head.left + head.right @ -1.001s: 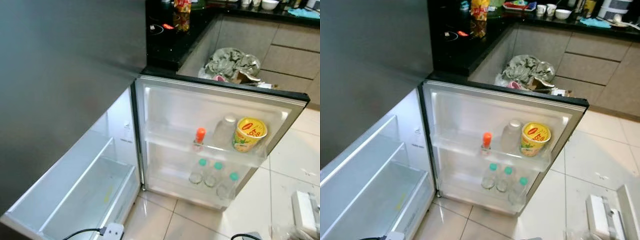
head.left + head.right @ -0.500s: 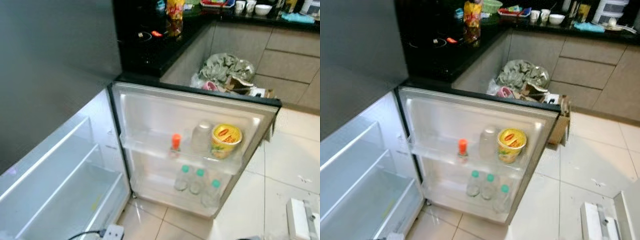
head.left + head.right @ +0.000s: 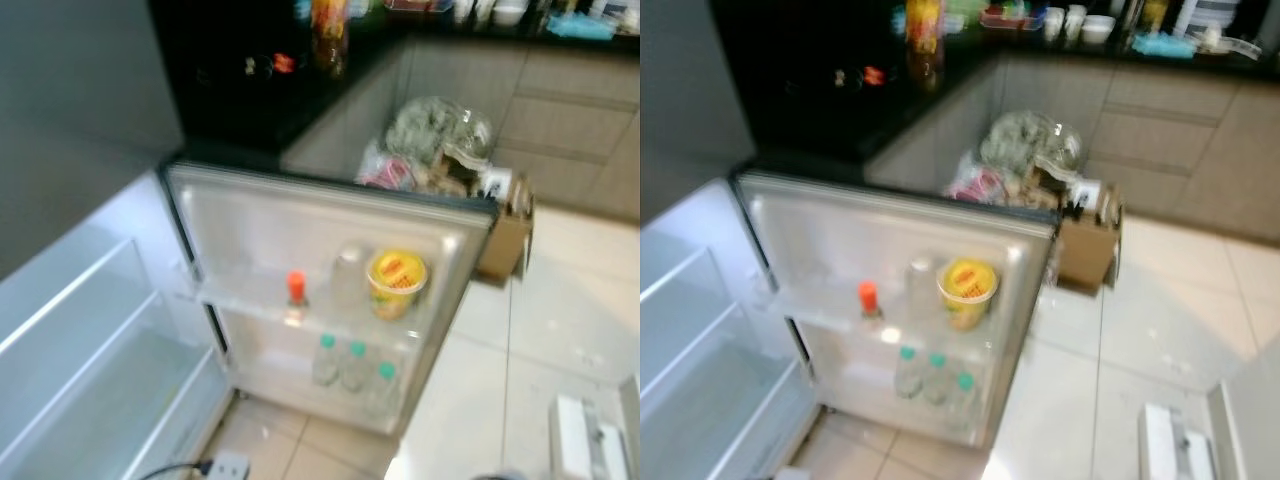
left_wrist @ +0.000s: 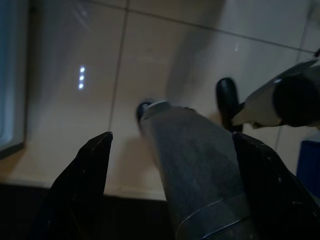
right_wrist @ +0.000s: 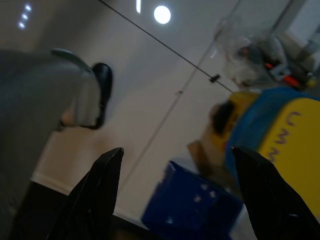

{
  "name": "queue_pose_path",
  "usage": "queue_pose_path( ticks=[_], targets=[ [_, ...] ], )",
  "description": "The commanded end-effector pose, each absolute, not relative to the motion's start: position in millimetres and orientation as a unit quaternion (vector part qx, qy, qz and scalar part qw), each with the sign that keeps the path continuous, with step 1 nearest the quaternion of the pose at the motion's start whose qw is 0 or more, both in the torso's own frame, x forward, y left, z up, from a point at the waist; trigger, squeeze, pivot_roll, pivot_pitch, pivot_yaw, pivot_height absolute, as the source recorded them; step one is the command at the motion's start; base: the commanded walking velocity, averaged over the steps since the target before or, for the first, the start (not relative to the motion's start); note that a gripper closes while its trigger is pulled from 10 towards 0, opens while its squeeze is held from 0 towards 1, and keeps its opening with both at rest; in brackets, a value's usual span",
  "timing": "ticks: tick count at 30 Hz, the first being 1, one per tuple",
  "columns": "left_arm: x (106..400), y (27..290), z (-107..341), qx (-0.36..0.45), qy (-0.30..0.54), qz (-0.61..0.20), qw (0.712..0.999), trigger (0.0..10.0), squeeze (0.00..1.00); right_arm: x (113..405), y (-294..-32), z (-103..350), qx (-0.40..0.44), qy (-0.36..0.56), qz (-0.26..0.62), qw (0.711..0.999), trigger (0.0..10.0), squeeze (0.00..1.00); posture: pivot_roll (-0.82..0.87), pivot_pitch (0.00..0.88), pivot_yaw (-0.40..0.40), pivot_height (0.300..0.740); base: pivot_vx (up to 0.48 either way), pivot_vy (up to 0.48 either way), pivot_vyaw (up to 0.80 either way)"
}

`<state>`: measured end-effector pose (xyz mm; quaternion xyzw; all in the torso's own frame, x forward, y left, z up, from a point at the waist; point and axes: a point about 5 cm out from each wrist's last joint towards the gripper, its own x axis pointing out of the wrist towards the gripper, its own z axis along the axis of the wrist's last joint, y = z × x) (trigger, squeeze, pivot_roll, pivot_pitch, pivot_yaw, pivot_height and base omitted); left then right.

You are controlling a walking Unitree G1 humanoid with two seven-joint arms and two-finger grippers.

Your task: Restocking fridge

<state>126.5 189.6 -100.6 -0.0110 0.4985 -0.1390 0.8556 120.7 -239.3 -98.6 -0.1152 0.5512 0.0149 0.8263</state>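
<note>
Three small bottles (image 3: 352, 366) with green caps down in the low shelf of the open fridge door (image 3: 320, 290). Above them, on the upper door shelf, an orange-capped bottle (image 3: 296, 292), a clear jar (image 3: 349, 277) and a yellow tub (image 3: 396, 283), side by side. Whole picture slid over since half a second ago and gone more blurry, so camera moved, not the things; more of the brown box (image 3: 507, 235) by the door now in sight. Inside shelves of the fridge (image 3: 90, 370) bare and white. Left gripper (image 4: 170, 165) hanging low over the tiled floor (image 4: 100, 100), fingers spread wide, holding nothing. Right gripper (image 5: 177, 182) the same, spread wide above a blue bin (image 5: 192, 202).
</note>
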Motion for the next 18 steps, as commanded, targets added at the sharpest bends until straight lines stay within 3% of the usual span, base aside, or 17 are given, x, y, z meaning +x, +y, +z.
queue_pose_path(
  ticks=[1,18],
  targets=[
    [115,188,-105,-0.014,0.516,-0.142,0.844,10.0,0.0,122,-234,-99,-0.112,0.547,0.023,0.829,10.0,0.0,-0.05,0.046,-0.026,0.74,0.0,-0.356,0.0],
    [116,187,-105,-0.015,0.517,-0.143,0.844,10.0,0.0,134,-236,-94,-0.093,0.519,0.02,0.849,10.0,0.0,-0.06,0.049,-0.025,0.74,0.0,-0.352,0.0]
  ],
)
